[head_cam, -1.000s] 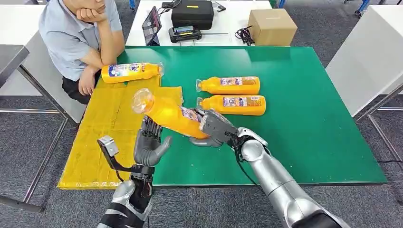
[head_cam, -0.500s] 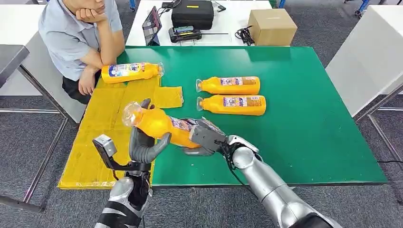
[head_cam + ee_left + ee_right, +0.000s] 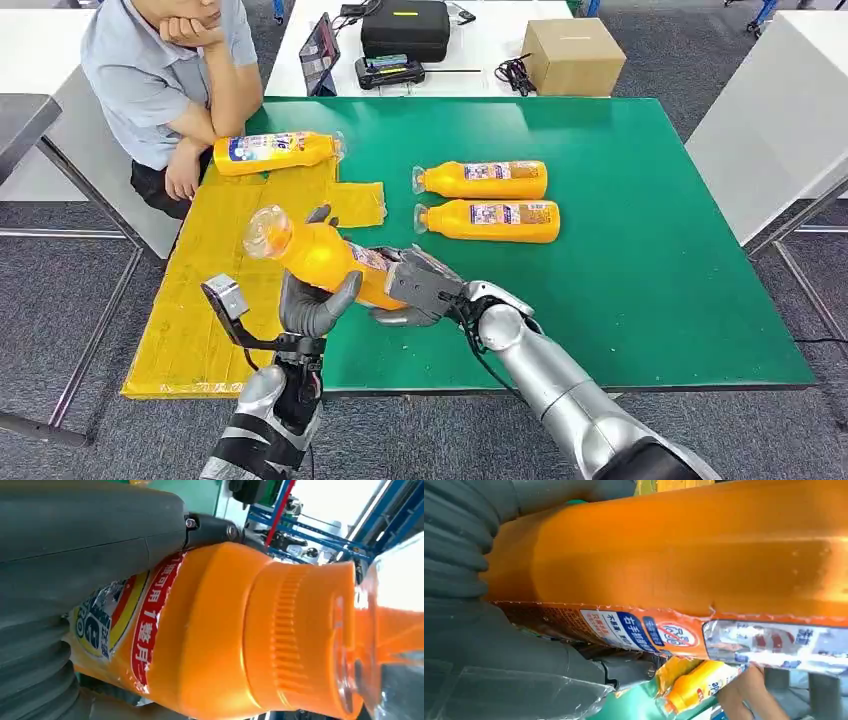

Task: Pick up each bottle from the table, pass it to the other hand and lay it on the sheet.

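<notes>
Four orange bottles show in the head view: one held bottle (image 3: 318, 255) aloft over the near edge where the yellow sheet (image 3: 215, 300) meets the green table (image 3: 640, 250), two lying side by side on the table (image 3: 482, 180) (image 3: 489, 221), well apart from the hands, and one (image 3: 275, 152) lying at the sheet's far end, just beside a seated person's forearm (image 3: 190, 160). A white table behind carries a black case (image 3: 405, 28), a cardboard box (image 3: 573, 55) and a tablet (image 3: 319, 52). The right hand (image 3: 420, 288) grips the held bottle's base end, fingers wrapped around the label; the left hand (image 3: 312, 300) cups the bottle's middle from beneath, thumb and fingers curled up around it, so both hands hold it at once, cap end tilted up toward the person. In the left wrist view, the thick grey thumb (image 3: 85, 555) presses along the label of the bottle (image 3: 225, 630), the ribbed orange neck and clear cap beyond it. In the right wrist view, the grey hand (image 3: 469, 610) closes on the bottle's (image 3: 684, 565) orange body, with another bottle (image 3: 696, 687) and the person's arm (image 3: 749, 690) beyond.
</notes>
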